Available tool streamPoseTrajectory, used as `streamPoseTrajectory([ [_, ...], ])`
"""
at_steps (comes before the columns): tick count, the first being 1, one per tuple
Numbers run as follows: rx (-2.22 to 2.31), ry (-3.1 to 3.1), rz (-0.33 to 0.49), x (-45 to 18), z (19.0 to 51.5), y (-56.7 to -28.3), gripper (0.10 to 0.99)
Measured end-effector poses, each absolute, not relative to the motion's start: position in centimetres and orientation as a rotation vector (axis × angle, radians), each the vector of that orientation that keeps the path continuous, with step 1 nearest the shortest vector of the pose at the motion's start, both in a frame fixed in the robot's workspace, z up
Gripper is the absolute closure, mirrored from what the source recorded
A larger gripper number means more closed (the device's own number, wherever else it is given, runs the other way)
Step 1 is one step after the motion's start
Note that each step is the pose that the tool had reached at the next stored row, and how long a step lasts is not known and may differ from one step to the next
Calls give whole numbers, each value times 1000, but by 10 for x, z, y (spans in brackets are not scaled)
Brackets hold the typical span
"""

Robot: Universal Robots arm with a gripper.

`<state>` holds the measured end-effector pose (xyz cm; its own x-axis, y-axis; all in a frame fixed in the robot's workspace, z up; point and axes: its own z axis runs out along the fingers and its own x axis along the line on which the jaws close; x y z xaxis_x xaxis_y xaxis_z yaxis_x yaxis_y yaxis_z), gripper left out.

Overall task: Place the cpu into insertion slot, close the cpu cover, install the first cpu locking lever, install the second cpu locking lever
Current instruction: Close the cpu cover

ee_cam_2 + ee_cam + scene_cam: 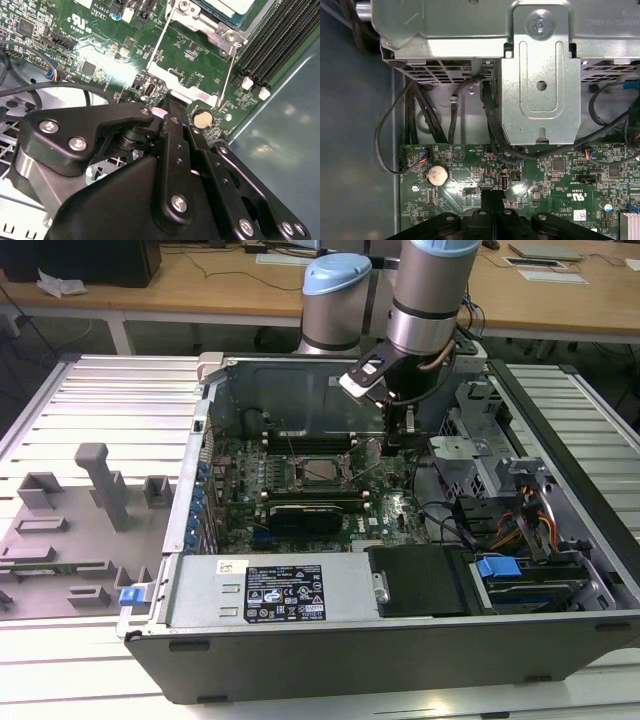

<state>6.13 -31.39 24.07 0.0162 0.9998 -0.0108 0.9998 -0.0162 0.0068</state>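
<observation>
In the exterior view, the computer case (400,650) is matt dark-grey metal on a ribbed, satin aluminium table (120,390). At 9 o'clock stands a matt grey plastic fixture (100,480), and at 12 o'clock a smooth wooden desk (200,285). The circuit board (545,170) is glossy green, and the gripper (167,112) is matt black.

Silver-grey cylindrical arm (425,300) on show, with a pale blue joint cap (335,275). Here's the matte black gripper (168,106), with angular linkage plates, each pinned with shiny silver screws (179,202), some of them cross-headed.

The slatted table (110,400) bears a computer case (400,655); grey fixtures (103,483).
</observation>
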Motion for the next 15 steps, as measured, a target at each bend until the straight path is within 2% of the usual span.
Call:
streamPoseTrajectory([
  [2,2240,2205,-26,62,241,-314,980],
  [8,2299,2264,-171,65,240,-314,980],
  [15,2300,2265,-173,63,240,-314,980],
])
